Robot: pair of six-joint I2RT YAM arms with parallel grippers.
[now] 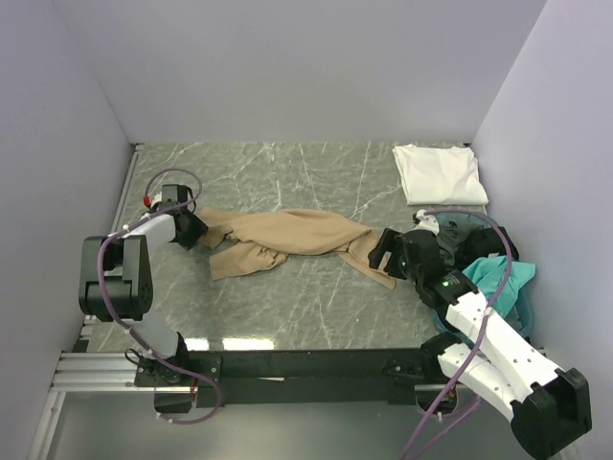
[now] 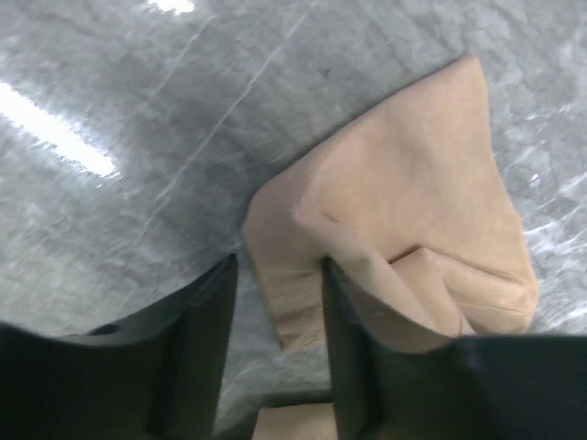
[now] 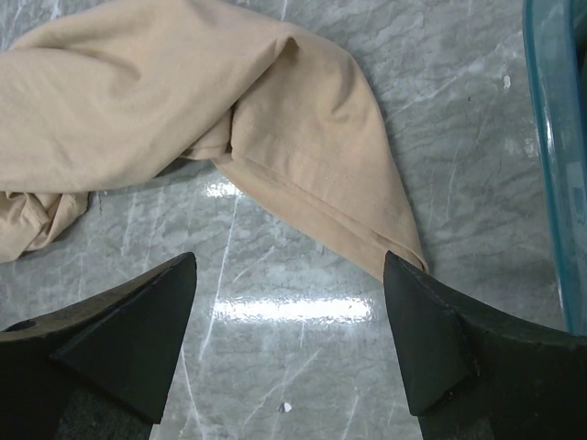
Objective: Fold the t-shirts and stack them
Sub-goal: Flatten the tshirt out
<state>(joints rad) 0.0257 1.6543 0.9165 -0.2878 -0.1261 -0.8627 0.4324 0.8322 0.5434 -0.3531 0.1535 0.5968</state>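
The tan t-shirt (image 1: 287, 235) lies crumpled and stretched out in a long band across the middle of the table. My left gripper (image 1: 195, 230) is at its left end. In the left wrist view this gripper (image 2: 279, 266) is open, with a folded edge of the tan shirt (image 2: 404, 202) lying between its fingers (image 2: 213, 321). My right gripper (image 1: 381, 251) is at the shirt's right end. It is wide open (image 3: 289, 261) over bare table, with the shirt's corner (image 3: 385, 229) beside its right finger (image 3: 431, 339). A folded white t-shirt (image 1: 439, 172) lies at the back right.
A teal plastic basket (image 1: 522, 311) stands at the right edge and holds a teal t-shirt (image 1: 498, 278) and a dark grey t-shirt (image 1: 460, 240). Its rim (image 3: 550, 137) shows in the right wrist view. Walls enclose the marble table (image 1: 287, 307) on three sides.
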